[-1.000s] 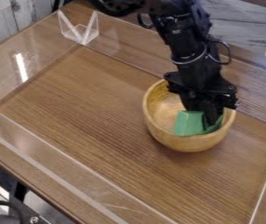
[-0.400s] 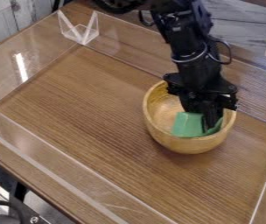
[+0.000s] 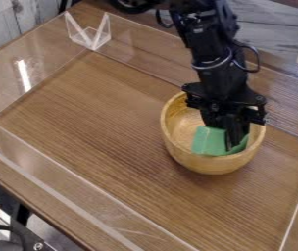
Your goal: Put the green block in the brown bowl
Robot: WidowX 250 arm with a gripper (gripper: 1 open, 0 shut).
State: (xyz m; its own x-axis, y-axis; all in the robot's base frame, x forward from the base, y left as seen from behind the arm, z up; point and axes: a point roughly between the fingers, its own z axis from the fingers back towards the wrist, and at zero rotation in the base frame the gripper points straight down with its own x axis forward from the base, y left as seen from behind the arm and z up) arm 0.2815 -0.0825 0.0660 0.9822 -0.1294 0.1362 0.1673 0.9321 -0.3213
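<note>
Your pincer [image 3: 233, 135]: clamped on the matte green block [image 3: 215, 143].
Brown bowl [image 3: 180, 136]: round, grained wood, near the surface's [image 3: 86, 118] right edge.

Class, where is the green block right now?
The green block sits inside the brown bowl, right of the wooden table's middle, under the shut gripper.

The tabletop [image 3: 86, 118] is dark brown wood with a straight grain running diagonally across the view, and low clear plastic walls [image 3: 47, 44] fence in its working area (they catch the light along their edges). Directly on the wood stands the brown bowl [image 3: 178, 147], round and light tan, toward the right side of the fenced area. At the far edge, near the top left, a small clear folded stand [image 3: 89, 31] sits upright.
</note>
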